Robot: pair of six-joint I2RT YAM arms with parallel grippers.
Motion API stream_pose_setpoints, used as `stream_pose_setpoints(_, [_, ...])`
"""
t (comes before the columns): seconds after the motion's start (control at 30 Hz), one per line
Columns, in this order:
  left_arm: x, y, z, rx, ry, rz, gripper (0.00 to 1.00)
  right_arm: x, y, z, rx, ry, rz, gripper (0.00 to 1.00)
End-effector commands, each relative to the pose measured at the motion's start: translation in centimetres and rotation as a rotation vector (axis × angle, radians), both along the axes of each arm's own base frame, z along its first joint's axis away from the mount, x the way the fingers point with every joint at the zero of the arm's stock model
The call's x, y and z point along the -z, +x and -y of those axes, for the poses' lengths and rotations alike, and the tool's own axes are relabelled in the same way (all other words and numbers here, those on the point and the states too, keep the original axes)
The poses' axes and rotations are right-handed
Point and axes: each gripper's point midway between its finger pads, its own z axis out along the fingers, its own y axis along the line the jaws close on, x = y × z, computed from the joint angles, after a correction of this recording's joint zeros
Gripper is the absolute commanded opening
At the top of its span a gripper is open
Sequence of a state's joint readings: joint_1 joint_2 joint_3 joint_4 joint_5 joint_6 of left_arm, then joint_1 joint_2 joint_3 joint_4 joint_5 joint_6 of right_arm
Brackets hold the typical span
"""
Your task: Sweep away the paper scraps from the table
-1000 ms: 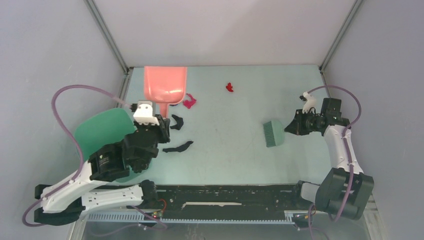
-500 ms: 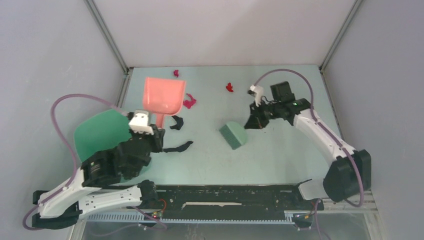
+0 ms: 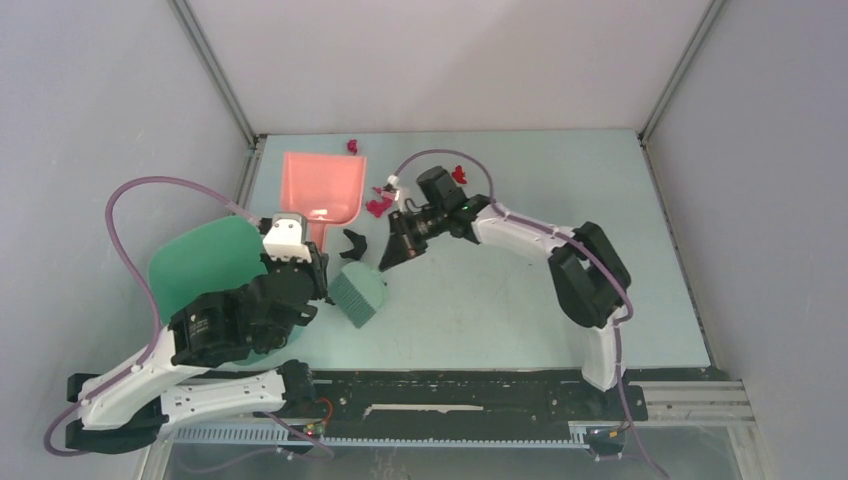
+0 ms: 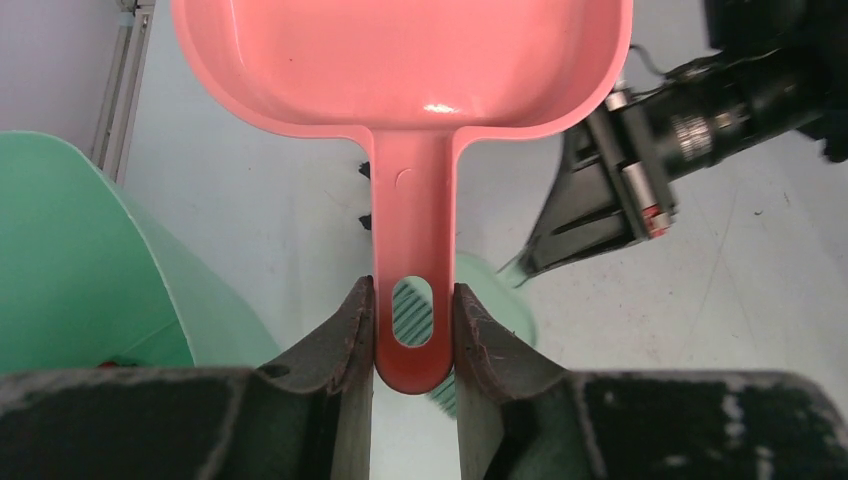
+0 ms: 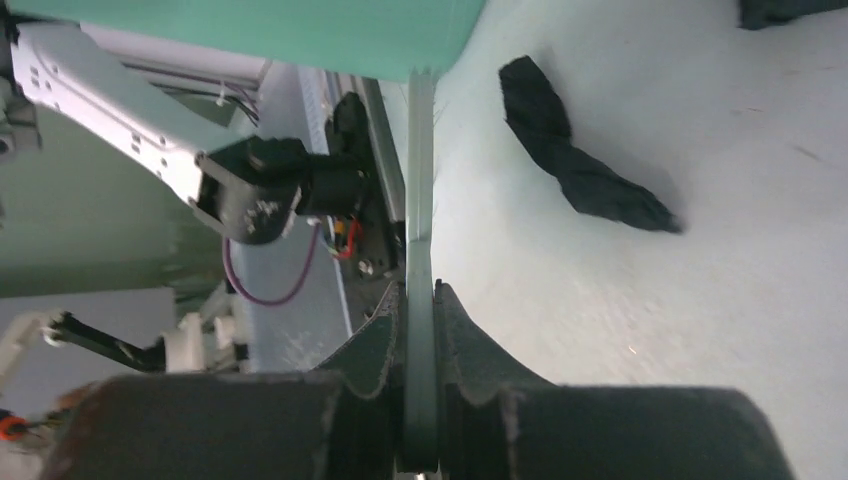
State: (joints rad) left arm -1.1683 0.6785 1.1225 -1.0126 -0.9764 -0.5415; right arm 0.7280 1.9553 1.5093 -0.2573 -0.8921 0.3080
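My left gripper (image 3: 316,262) is shut on the handle of the pink dustpan (image 3: 321,184), seen close in the left wrist view (image 4: 413,320). My right gripper (image 3: 388,253) is shut on the thin handle (image 5: 420,300) of the green brush (image 3: 358,293), whose head lies just right of the left gripper. Paper scraps lie on the table (image 3: 560,220): a black one (image 3: 352,243), a magenta one (image 3: 378,207), and red ones (image 3: 459,174) (image 3: 352,146). A black scrap (image 5: 575,165) shows beside the brush in the right wrist view.
A darker green round bin (image 3: 205,262) sits at the table's left edge beside the left arm, also in the left wrist view (image 4: 70,260). The right arm stretches across the middle of the table. Grey walls close in the back and sides.
My right arm has swung the brush from the right side of the table to beside the left gripper. The long black scrap is now hidden by the brush. The dustpan shifted slightly nearer.
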Motion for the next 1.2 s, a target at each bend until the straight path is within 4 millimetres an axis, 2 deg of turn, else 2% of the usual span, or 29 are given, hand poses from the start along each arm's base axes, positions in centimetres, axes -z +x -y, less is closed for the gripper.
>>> stream_pose_setpoints(0.0, [-1.0, 0.3, 0.0, -0.026, -0.03, 0.024, 0.0, -3.1, 0.4, -5.2, 0.086, 0.089, -0.068, 0.0])
stream_pose_setpoints(0.13, [-0.7, 0.3, 0.5, -0.014, -0.032, 0.006, 0.0, -0.5, 2.4, -6.7, 0.28, 0.002, -0.157, 0.0])
stream_pose_setpoints(0.33, [0.0, 0.2, 1.3, 0.008, -0.041, -0.016, 0.0, 3.9, 3.4, -8.0, 0.426, -0.176, -0.196, 0.0])
stream_pose_setpoints(0.43, [0.1, -0.1, 2.0, 0.038, -0.071, -0.04, 0.0, 5.3, 3.9, -7.3, 0.497, -0.227, -0.237, 0.0])
stream_pose_setpoints(0.53, [0.2, -0.6, 2.7, 0.069, -0.119, -0.064, 0.0, 5.6, 4.7, -5.2, 0.55, -0.264, -0.176, 0.0])
stream_pose_setpoints(0.7, [0.7, -1.2, 3.0, 0.097, -0.162, -0.089, 0.0, 4.4, 5.4, 0.0, 0.603, -0.262, -0.07, 0.0])
stream_pose_setpoints(0.83, [1.0, -1.5, 3.2, 0.113, -0.174, -0.103, 0.0, 4.4, 6.6, 7.0, 0.671, -0.335, -0.031, 0.0])
stream_pose_setpoints(0.9, [1.0, -1.5, 3.2, 0.117, -0.166, -0.103, 0.0, 5.1, 7.2, 11.3, 0.707, -0.405, -0.07, 0.0])
stream_pose_setpoints(0.93, [1.0, -1.5, 3.2, 0.12, -0.158, -0.102, 0.0, 5.8, 7.8, 14.2, 0.743, -0.44, -0.103, 0.0])
stream_pose_setpoints(1.03, [0.8, -1.4, 3.0, 0.124, -0.131, -0.092, 0.0, 6.6, 7.5, 20.2, 0.775, -0.52, -0.191, 0.0])
stream_pose_setpoints(1.1, [0.7, -1.2, 2.8, 0.124, -0.11, -0.083, 0.0, 6.2, 7.2, 22.9, 0.778, -0.524, -0.212, 0.0])
stream_pose_setpoints(1.17, [0.5, -1.1, 2.7, 0.121, -0.089, -0.073, 0.0, 4.6, 7.3, 24.2, 0.786, -0.467, -0.198, 0.0])
